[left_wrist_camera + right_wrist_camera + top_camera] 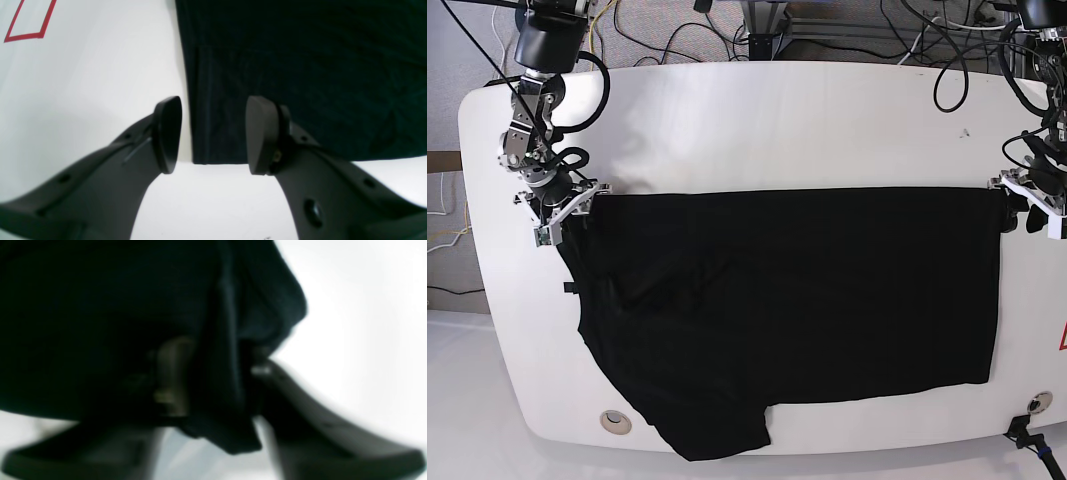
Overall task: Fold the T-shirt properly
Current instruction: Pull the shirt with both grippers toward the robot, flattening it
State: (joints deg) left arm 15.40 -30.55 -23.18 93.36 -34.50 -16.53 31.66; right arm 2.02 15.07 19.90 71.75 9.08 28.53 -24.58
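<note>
A white table (827, 130) is spread beneath the left hand (213, 135) and right hand (217, 380); ahead of the left, a red outline (41, 34) is seen, while cables (847, 47) are strewn behind both.

T-shirt (827, 290) plain black; table (827, 120) white; outline at table edge (42, 34) red; claw (214, 135) dark grey

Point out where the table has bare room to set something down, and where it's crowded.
Bare: the strip of table between the black T-shirt and the cables behind. Crowded: the shirt's two corners near the arms, with the right hand gripping cloth.
</note>
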